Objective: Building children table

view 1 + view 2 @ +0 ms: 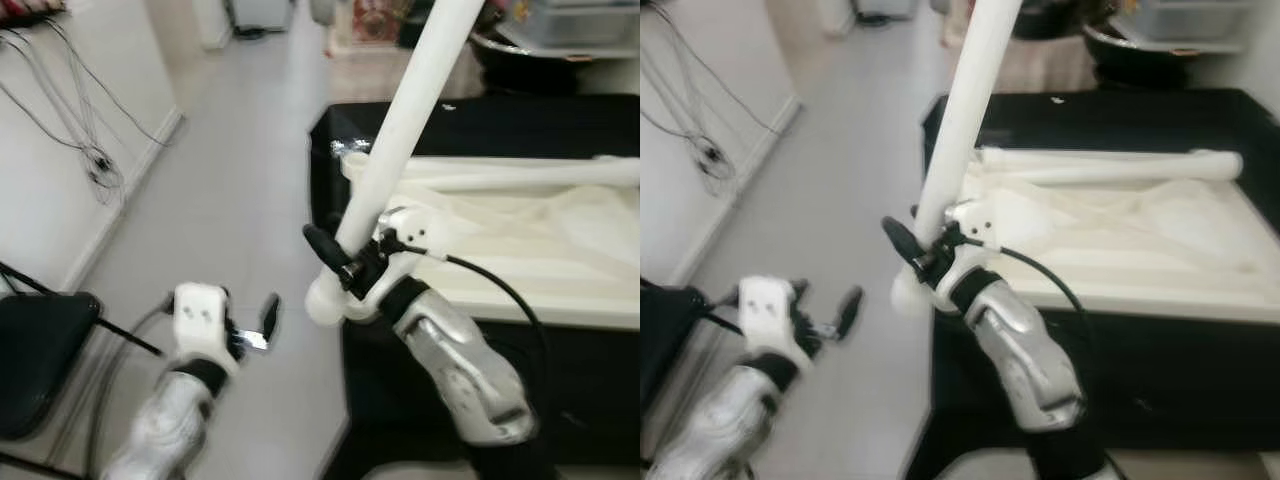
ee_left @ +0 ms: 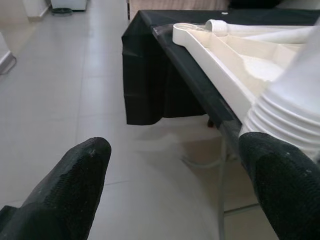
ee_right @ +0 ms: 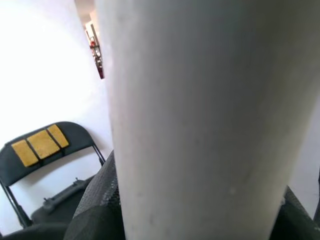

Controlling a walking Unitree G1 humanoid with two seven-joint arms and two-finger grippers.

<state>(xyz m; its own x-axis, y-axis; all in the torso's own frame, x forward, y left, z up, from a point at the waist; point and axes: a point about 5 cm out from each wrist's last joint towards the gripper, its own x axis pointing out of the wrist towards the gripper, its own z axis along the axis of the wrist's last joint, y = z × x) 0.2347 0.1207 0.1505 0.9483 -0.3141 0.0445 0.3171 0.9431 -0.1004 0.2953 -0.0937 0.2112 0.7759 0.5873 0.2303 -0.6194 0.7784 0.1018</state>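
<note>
Left eye view showed a black-draped table (image 1: 480, 130) bearing the upturned cream plastic tabletop (image 1: 540, 250), ribbed inside. At the table's near corner, the right gripper (image 1: 345, 262) clamped a smooth white tubular leg (image 1: 400, 140), tilted upright. Beside the table, over grey floor, the left gripper (image 1: 255, 325) hung with fingers spread, holding nothing.

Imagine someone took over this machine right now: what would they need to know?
Right pincer: shut on a white table leg, held tilted over the floor beside the black-draped table.
Left pincer: open, holding nothing, high over the floor.
The upturned white tabletop lies on that table, a second leg lying across it.
Done: one leg picked up.
Left: fit the legs into the tabletop; none looks attached yet.
</note>
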